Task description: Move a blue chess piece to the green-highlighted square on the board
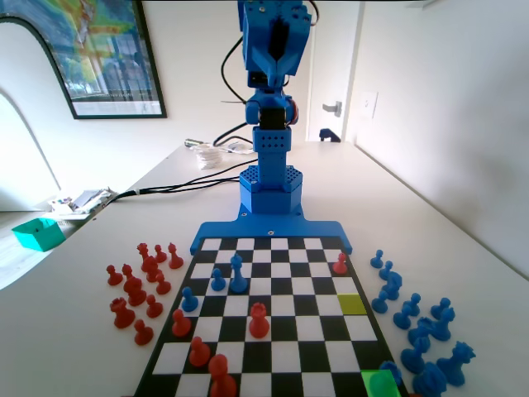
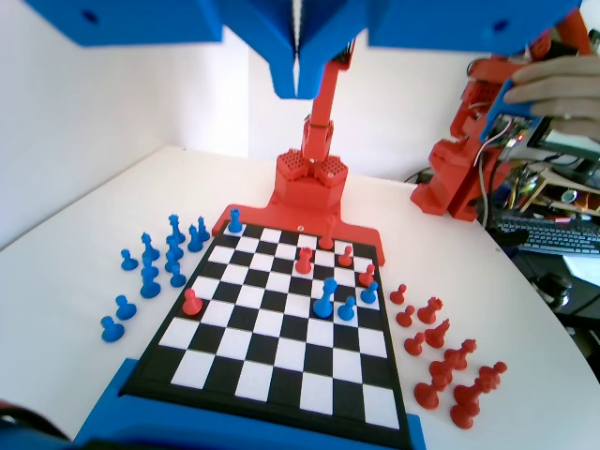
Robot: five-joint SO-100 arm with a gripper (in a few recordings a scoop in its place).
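High over the board (image 1: 273,331), my gripper (image 2: 298,89) hangs with its jaws pressed together and nothing between them. In the fixed view the blue arm (image 1: 271,124) stands folded upright at the far end. Two blue chess pieces, small pawns (image 1: 217,279) (image 1: 189,299), stand on the board's left side beside a taller blue piece (image 1: 238,273); in the wrist view these pawns (image 2: 346,308) (image 2: 369,292) are right of centre. The green-highlighted square (image 1: 380,385) lies at the near right corner, with another blue pawn (image 1: 391,370) (image 2: 234,221) right by it.
A duller yellow-green square (image 1: 351,303) lies on the right column. Red pawns (image 1: 259,321) (image 1: 340,265) stand on the board. Spare blue pieces (image 1: 413,318) crowd the table to the right, red ones (image 1: 140,285) to the left. Cables (image 1: 190,178) and a teal box (image 1: 37,233) sit far left.
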